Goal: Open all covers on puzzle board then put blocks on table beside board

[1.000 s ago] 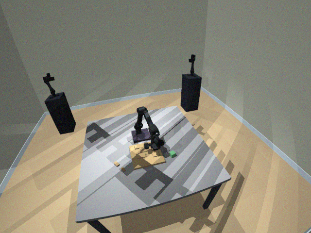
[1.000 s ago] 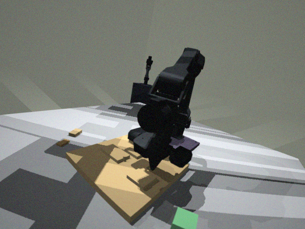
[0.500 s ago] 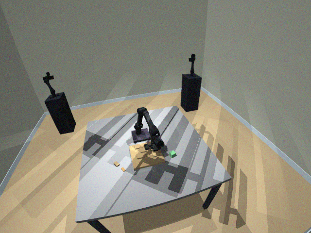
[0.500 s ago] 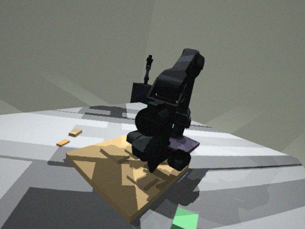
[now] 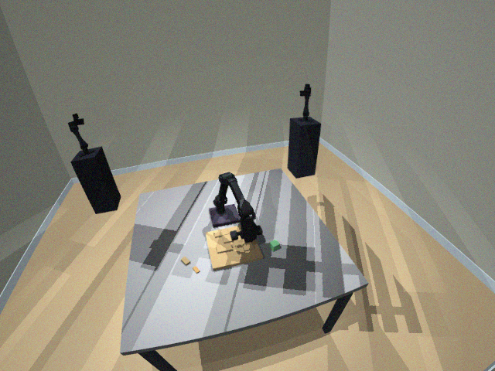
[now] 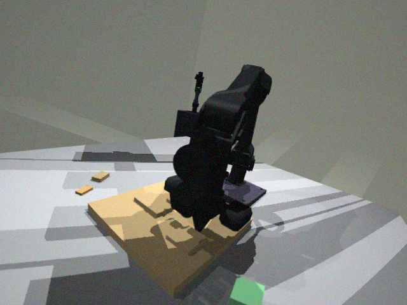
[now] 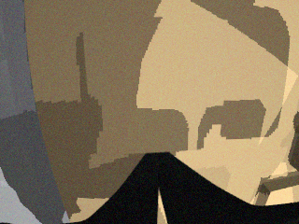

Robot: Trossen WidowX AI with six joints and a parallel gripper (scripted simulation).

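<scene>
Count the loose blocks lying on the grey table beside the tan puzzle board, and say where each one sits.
3. Two small orange-tan blocks lie close together off one side of the board; one green cube sits off the opposite side. Others may be hidden behind the arm.
</scene>
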